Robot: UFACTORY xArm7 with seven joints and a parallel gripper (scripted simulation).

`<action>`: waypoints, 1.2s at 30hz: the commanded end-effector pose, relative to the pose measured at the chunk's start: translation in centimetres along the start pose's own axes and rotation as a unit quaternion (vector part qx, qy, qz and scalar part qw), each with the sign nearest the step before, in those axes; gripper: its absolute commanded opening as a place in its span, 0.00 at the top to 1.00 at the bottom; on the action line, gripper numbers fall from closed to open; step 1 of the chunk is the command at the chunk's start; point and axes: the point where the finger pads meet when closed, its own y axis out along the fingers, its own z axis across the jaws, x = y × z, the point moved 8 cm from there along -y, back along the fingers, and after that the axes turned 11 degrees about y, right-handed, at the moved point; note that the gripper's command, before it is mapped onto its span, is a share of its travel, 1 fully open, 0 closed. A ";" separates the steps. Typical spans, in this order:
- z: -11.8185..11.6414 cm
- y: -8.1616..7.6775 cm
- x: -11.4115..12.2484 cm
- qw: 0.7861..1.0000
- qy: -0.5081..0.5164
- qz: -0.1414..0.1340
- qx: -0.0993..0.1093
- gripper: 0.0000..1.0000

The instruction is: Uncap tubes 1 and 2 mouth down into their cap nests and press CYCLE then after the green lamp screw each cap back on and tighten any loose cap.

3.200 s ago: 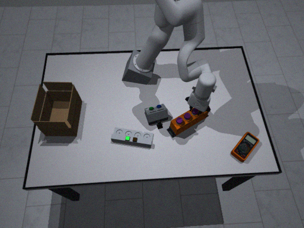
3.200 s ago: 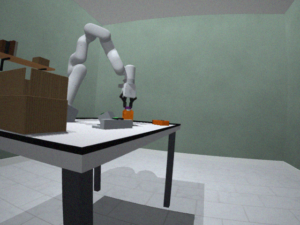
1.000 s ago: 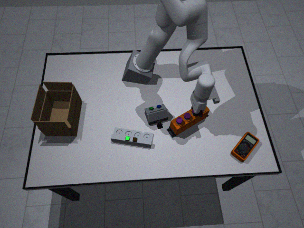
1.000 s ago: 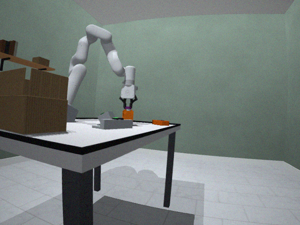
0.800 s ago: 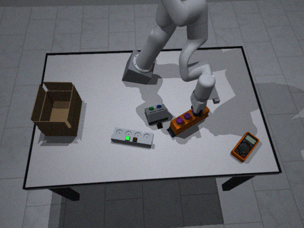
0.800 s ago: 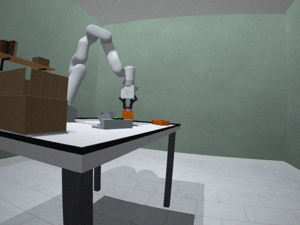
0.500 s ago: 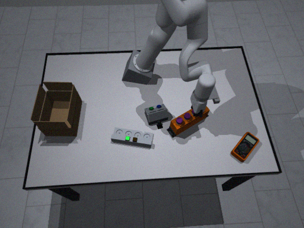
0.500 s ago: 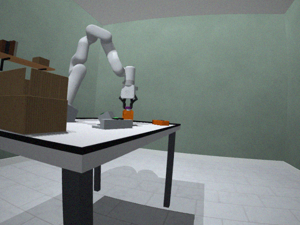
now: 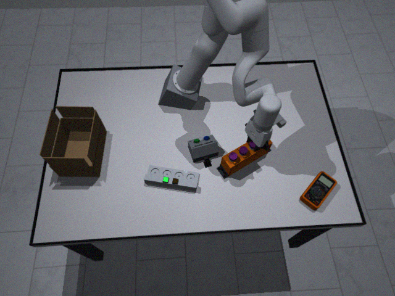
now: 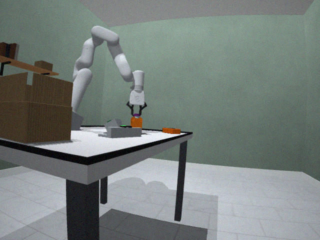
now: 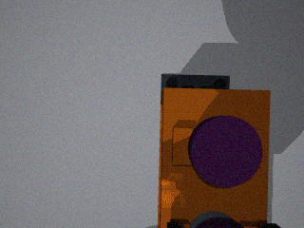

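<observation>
Your black two-fingered pincer (image 10: 136, 111) stood partly open, its fingers either side of the round purple cap (image 10: 136, 115) but gripping nothing. That cap sat second from the upper right end of the orange block-shaped decapping station (image 9: 242, 162), just right of the top view's centre.

From above you could count three purple caps on the station. The spot at the upper right end was hidden under the wrist. The wrist view showed one full smooth purple disc (image 11: 225, 151) and the edge of a second at the bottom of the frame.

Left of the station lay one grey sloped key housing (image 9: 203, 150) carrying two round keys, one green (image 9: 196, 140) and one blue (image 9: 206, 138). A printed strip below them was too small to read.

Lower left of that lay one long grey cap tray (image 9: 172, 185) with four round nests, all bare, and two square lamps, one lit green (image 9: 165, 179) and one dark brown (image 9: 174, 180).

One open brown cardboard box (image 9: 76, 162) sat at the left, and one orange multimeter (image 9: 318, 190) at the lower right. Its markings were unreadable. All rested on one white black-edged table (image 9: 127, 206).
</observation>
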 end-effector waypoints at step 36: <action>0.2 -0.1 0.1 0.998 -0.054 0.010 0.000 1.00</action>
